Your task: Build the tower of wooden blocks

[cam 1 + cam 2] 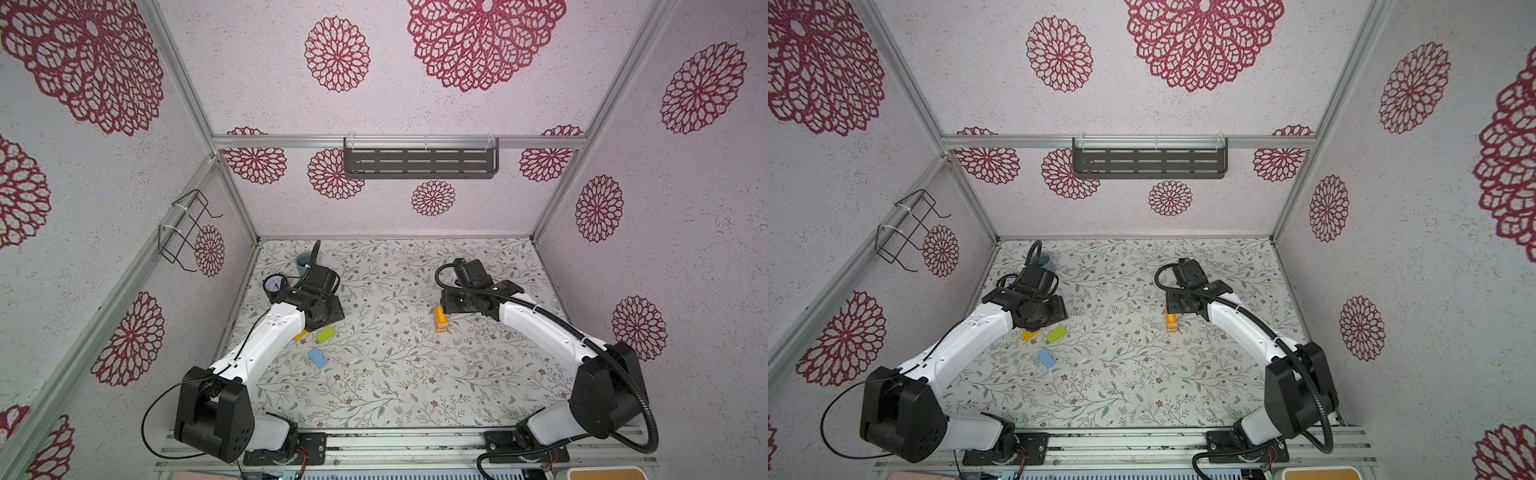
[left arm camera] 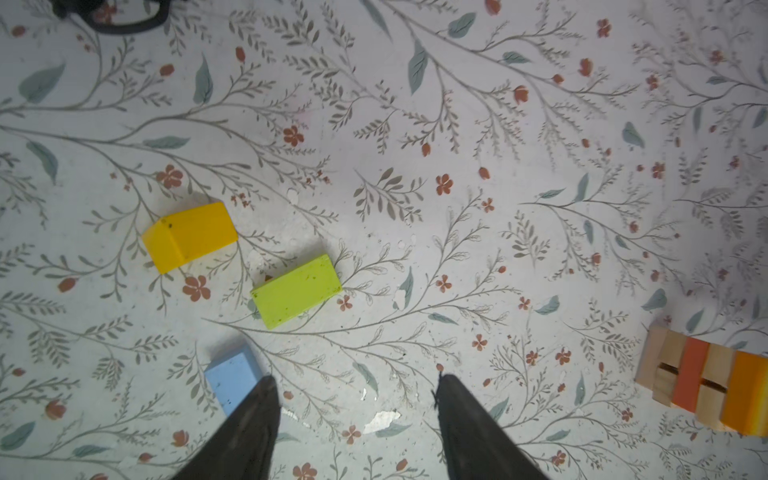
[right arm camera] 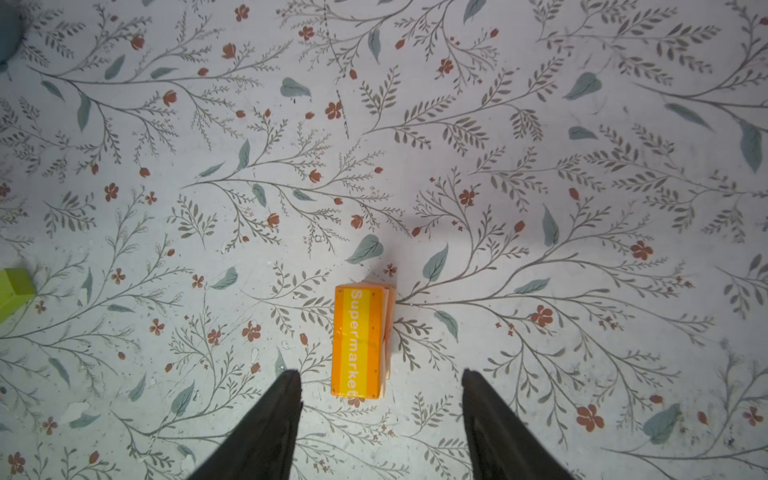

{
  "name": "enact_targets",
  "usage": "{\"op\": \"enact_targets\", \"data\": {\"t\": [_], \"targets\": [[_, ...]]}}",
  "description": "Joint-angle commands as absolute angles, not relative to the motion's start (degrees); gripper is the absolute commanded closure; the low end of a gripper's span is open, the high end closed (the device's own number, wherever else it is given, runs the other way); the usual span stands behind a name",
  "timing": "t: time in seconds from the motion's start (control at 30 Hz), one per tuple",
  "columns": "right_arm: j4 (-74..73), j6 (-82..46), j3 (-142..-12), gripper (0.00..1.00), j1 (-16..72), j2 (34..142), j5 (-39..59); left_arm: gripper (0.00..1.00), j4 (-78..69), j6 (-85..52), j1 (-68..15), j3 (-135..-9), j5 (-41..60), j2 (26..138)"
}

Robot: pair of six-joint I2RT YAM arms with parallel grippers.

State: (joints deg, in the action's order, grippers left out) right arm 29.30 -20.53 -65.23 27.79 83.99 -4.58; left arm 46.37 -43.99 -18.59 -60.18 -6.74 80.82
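The tower (image 1: 441,320) (image 1: 1170,322) is a short stack of plain wood and orange blocks, topped by an orange-yellow block lettered "Supermarket" (image 3: 359,340). My right gripper (image 3: 380,373) hangs above it, open, its fingers standing clear on either side of the top block's near end. Three loose wood blocks lie on the left of the table: yellow (image 2: 189,236), green (image 2: 296,291) and light blue (image 2: 232,384). My left gripper (image 2: 356,379) is open over bare table with nothing between its fingers. One finger overlaps the blue block in the left wrist view. The tower (image 2: 702,386) shows at that view's edge.
A round black clock (image 1: 274,284) and a grey-blue cup (image 1: 304,262) stand at the back left behind the left arm. A dark shelf (image 1: 419,162) hangs on the back wall. A wire rack (image 1: 187,230) is fixed to the left wall. The table (image 1: 395,374) has a floral cover.
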Motion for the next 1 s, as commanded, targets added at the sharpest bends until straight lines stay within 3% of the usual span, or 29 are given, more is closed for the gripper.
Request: {"op": "enact_targets", "data": {"t": [0.0,0.13,0.33,0.47,0.97], "targets": [[26.48,-19.60,-64.00,0.35,26.80,81.61,-2.42,0.38,45.55,-46.71,-17.84,-58.50,-6.52,83.49],[24.94,-19.84,-62.29,0.35,26.51,80.23,-0.43,0.36,44.46,-48.59,-17.84,-57.36,-7.94,85.75],[23.06,-20.48,-60.78,0.34,26.43,79.41,2.06,0.18,44.09,-47.41,-17.80,-58.06,-11.66,90.16],[22.50,-20.57,-60.29,0.34,26.45,78.93,2.51,0.13,43.57,-46.24,-17.75,-59.40,-12.11,94.67],[22.76,-20.44,-60.34,0.34,26.40,79.00,2.97,0.11,41.78,-45.36,-17.19,-58.89,-15.33,100.34]]}}
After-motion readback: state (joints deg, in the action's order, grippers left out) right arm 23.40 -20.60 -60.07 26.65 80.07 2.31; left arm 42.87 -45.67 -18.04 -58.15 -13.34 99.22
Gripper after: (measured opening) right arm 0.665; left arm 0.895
